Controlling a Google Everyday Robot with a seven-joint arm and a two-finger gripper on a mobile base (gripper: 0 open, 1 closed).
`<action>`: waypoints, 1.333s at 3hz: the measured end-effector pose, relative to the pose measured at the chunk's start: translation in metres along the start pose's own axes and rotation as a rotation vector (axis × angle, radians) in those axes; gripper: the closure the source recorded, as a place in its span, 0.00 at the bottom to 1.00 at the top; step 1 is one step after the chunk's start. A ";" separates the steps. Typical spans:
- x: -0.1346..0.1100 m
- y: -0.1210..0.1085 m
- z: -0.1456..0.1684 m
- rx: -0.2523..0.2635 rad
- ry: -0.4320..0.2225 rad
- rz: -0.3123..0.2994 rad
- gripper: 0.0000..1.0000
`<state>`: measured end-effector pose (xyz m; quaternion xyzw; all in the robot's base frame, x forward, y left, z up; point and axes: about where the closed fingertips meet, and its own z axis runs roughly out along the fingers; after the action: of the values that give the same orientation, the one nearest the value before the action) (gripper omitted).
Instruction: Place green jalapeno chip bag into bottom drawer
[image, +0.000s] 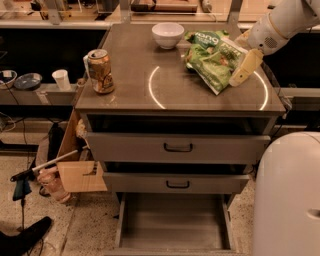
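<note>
The green jalapeno chip bag lies flat on the cabinet top at the back right, with a pale speckled print. A smaller brighter-green part of it with white lettering lies behind. My gripper is at the bag's right edge, open, with one yellowish finger lying along the bag's side and the other just behind it. It holds nothing. The bottom drawer is pulled out at floor level, a plain grey tray with nothing in it.
A white bowl stands at the back of the top, and a dented can at the left edge. Two upper drawers with black handles stick out slightly. A white robot body fills the lower right. Cardboard box and clutter at the left.
</note>
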<state>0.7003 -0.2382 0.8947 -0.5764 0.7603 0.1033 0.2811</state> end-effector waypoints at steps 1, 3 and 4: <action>-0.002 -0.004 0.004 0.009 -0.006 0.000 0.00; -0.003 -0.030 -0.014 0.213 0.030 0.021 0.00; -0.003 -0.031 -0.006 0.267 0.044 0.034 0.00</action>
<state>0.7274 -0.2487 0.9063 -0.5230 0.7830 -0.0067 0.3365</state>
